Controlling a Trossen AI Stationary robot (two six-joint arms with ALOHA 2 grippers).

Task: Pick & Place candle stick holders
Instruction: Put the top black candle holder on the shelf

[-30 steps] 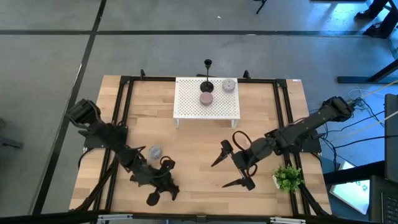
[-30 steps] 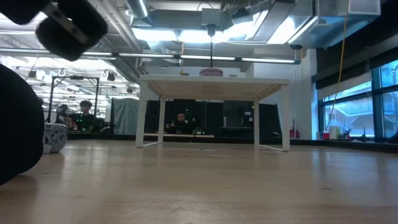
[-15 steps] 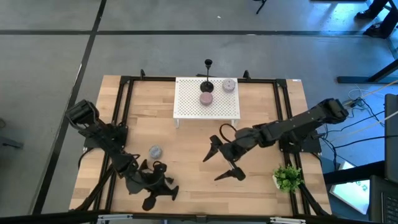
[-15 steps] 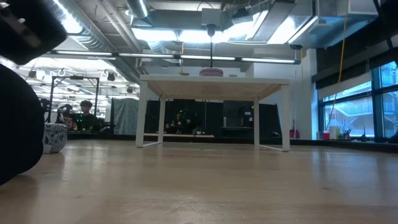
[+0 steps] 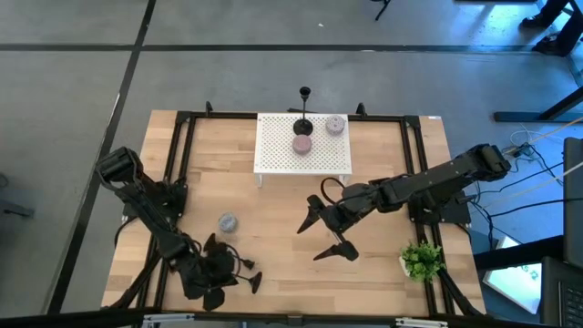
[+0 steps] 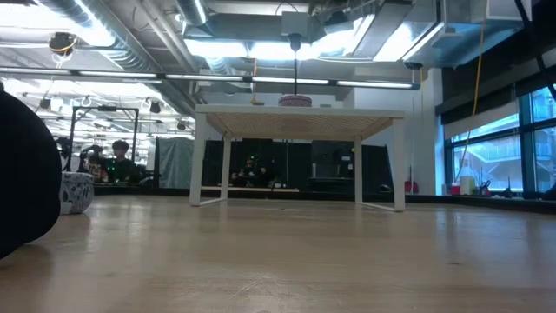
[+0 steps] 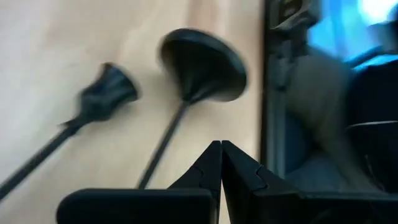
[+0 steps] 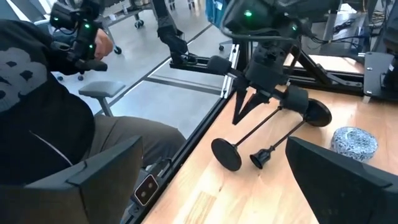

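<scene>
Left pincer [image 7: 221,163], shut and empty, hovers just beside two fallen candle stick holders [image 7: 186,74]; right pincer [image 5: 321,234] gapes empty.

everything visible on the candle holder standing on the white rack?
The upright candle stick holder is slim, black and metal-looking: a thin straight stem, a round flared base on the white perforated rack and a small cup on top. It stands at the rack's far edge, beside a pink round item and a grey one. Neither gripper is near it.
</scene>
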